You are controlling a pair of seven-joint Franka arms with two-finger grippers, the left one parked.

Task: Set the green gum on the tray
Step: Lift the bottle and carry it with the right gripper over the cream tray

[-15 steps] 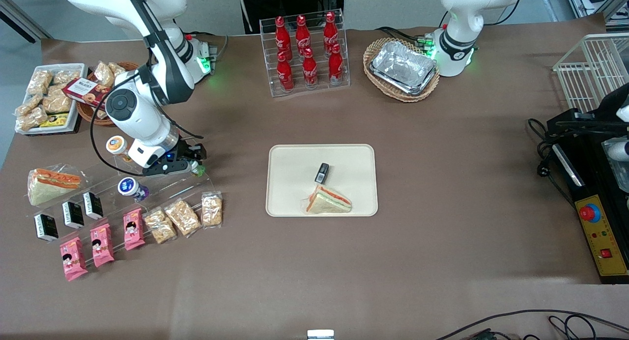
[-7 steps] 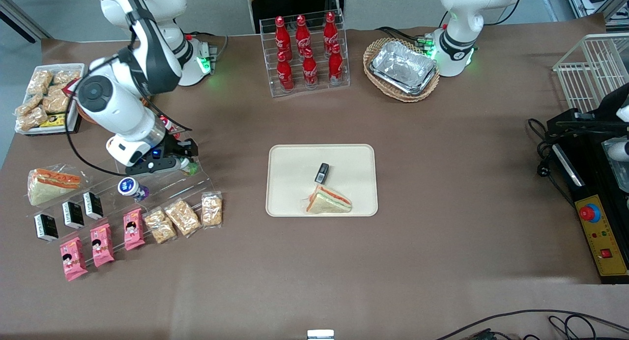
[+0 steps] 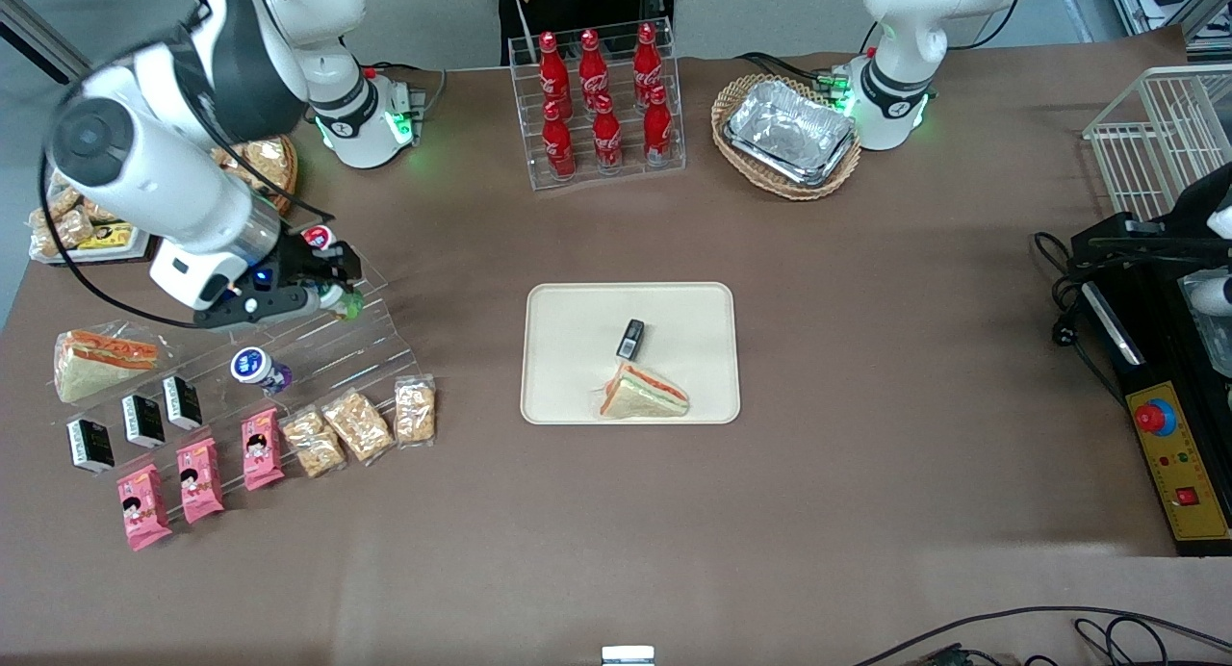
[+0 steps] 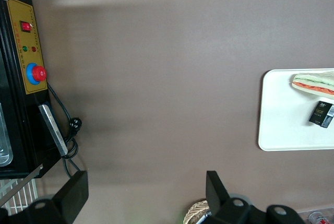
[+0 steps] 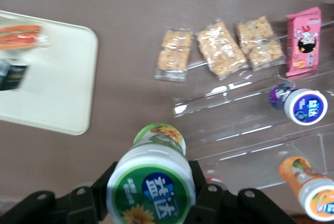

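Gripping the green gum, the tool hangs above the clear stepped display rack at the working arm's end of the desk, its two fingers closed against the canister's sides just under the lid. Gum is lifted clear of the rack, lid facing the wrist camera, green-yellow body pointing down; in the front view only a bit of green pokes out past the tool.

Tray sits mid-desk, well apart from the tool, toward the parked arm's end. On it: a wrapped sandwich on the part nearer the front camera and a small black packet just beside it, farther back.

Blue-lidded canister lies on the rack, nearer the front camera than the tool. Orange-lidded canister on the rack too, seen from the wrist. Three cracker packs lie in a row in front of the rack, pink snack bars next to them. Cola bottles stand in a clear stand farther back.
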